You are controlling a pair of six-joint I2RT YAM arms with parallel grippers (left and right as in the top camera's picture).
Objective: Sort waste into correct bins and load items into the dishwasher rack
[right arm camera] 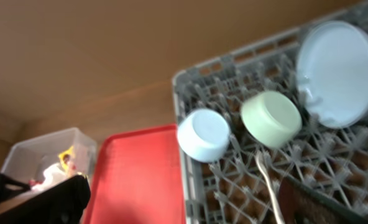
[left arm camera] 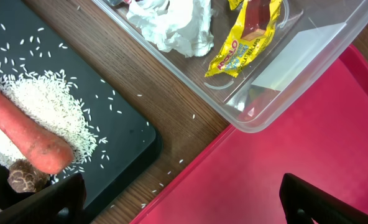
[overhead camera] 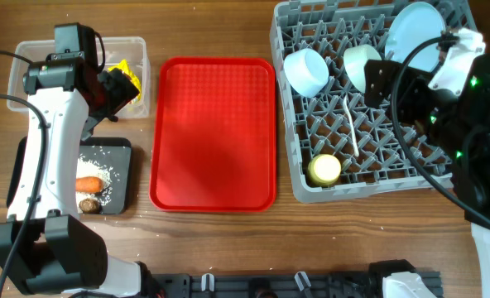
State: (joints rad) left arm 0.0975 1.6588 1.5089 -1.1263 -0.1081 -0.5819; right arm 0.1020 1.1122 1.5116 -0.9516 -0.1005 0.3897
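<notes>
Overhead: the left claw [overhead camera: 121,89] hangs over the right end of the clear tub [overhead camera: 17,62], w/ the black tray [overhead camera: 122,178] just toward the robot from it. The right claw [overhead camera: 387,87] hangs over the rack [overhead camera: 377,189], beside the pale green bowl [overhead camera: 362,64]. Also in the rack: pale blue bowl [overhead camera: 305,71], plate [overhead camera: 415,33] on edge at the back, yellow cup [overhead camera: 325,169] at the front, and the spoon [overhead camera: 350,124] flat on the lattice, long axis approx front-to-back. The red tray [overhead camera: 212,132] sits btwn bins and rack w/ nothing on it. We can't judge either claw's opening from here.

Left wrist: fingers spread wide, nothing btwn them. Tissue [left arm camera: 171,22] and a yellow-red wrapper [left arm camera: 246,37] lie inside the tub. The carrot [left arm camera: 28,134] lies on the rice [left arm camera: 47,106] in the black tray, long axis diagonal, w/ the brown lump [left arm camera: 25,177] touching its blunt end. A few grains are loose on the table [left arm camera: 171,99].

Right wrist: blurred, but the fingers are spread and hold nothing. The spoon lies just ahead of the claw, handle pointing toward it.

We judge sorting and loading approx done. If anything needs a nudge, the left arm is nearer the bins and the right arm nearer the spoon, which would be pinched across its long axis
</notes>
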